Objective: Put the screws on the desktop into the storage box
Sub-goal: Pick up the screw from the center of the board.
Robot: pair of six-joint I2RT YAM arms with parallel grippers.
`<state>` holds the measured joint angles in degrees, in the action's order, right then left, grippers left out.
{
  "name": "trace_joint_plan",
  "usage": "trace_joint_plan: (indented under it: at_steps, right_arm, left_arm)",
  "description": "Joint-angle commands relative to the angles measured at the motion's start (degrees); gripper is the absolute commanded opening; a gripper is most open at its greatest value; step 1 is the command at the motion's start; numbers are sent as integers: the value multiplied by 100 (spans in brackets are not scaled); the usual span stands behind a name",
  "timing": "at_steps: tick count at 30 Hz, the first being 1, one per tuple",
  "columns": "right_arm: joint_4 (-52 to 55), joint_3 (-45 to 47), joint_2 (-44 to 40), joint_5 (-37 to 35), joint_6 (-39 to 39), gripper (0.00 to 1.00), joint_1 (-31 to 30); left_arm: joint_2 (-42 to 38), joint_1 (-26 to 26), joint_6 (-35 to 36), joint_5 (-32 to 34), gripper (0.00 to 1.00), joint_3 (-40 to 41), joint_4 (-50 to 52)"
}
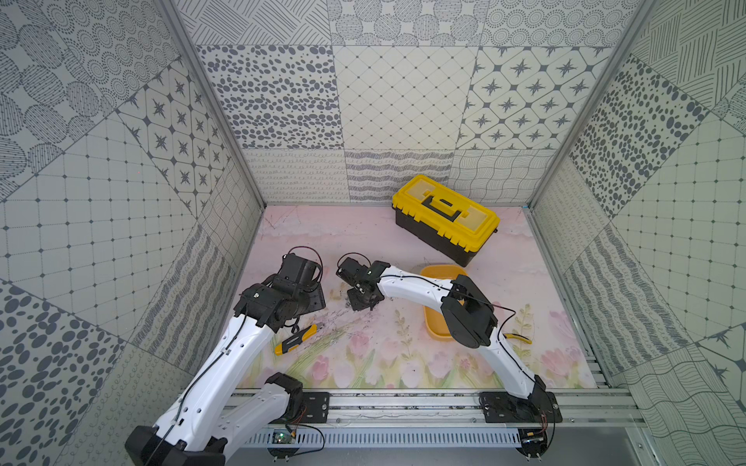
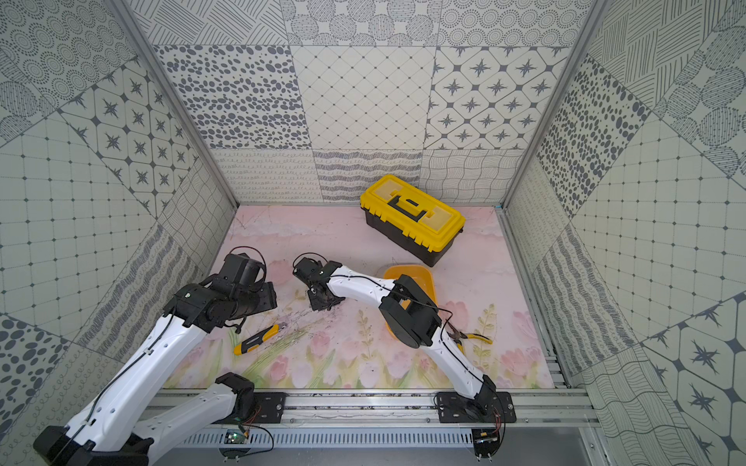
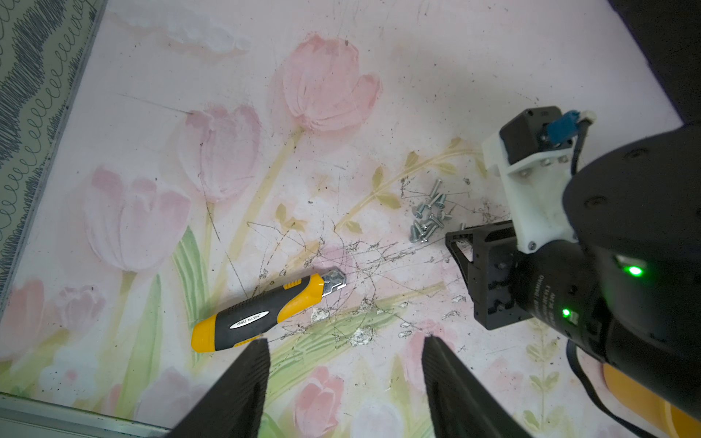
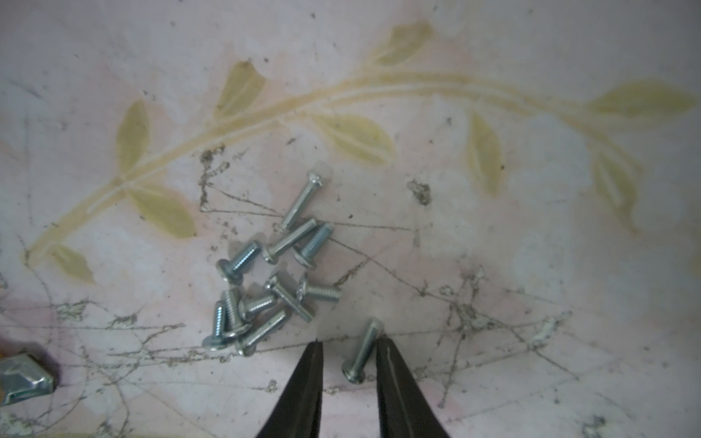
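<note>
Right wrist view, and the desktop point(image 4: 493, 265) fills it: pale pink, printed with olive leaves, scored with dark scratches. In a top view the yellow-lidded black toolbox point(image 1: 444, 218) sits just behind the storage box point(image 1: 435, 324), toward the back wall. The storage box itself is a shallow orange-yellow tray, partly covered by the right arm.

On to the left gripper point(image 3: 345, 339). It hovers well away from the storage box with its fingers spread wide and nothing between them. A yellow-and-black utility knife point(image 3: 265, 313) lies just beyond its fingertips.

The right gripper point(image 4: 349, 341) is down at the desktop, on the side of the storage box that faces the left arm. Its fingers are parted only narrowly and straddle a lone screw point(image 4: 362, 350). There is a clear gap on one side, and the threaded end lies right against the other finger, so it is not pinched.

The screws point(image 4: 265, 288) are all outside the storage box. About ten small silver pan-head ones lie in a loose heap, some crossing each other, just beyond the lone screw.
</note>
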<state>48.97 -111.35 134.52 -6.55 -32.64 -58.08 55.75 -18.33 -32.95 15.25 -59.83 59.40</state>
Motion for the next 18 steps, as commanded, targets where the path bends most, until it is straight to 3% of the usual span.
trace_joint_plan:
  at_steps: [1, 9, 14, 18]
  right_arm:
    - [51, 163, 243, -32, -54, 27, 23]
    - [281, 232, 247, -321, 67, 23, 16]
    - [558, 185, 321, -628, 176, 13, 24]
    - [575, 264, 287, -605, 197, 12, 66]
  left_arm:
    - [-8, 33, 8, -96, 69, 25, -175]
    - [29, 42, 14, -126, 69, 28, -173]
    - [59, 56, 17, -140, 69, 29, -173]
    - [87, 69, 25, -158, 69, 25, -175]
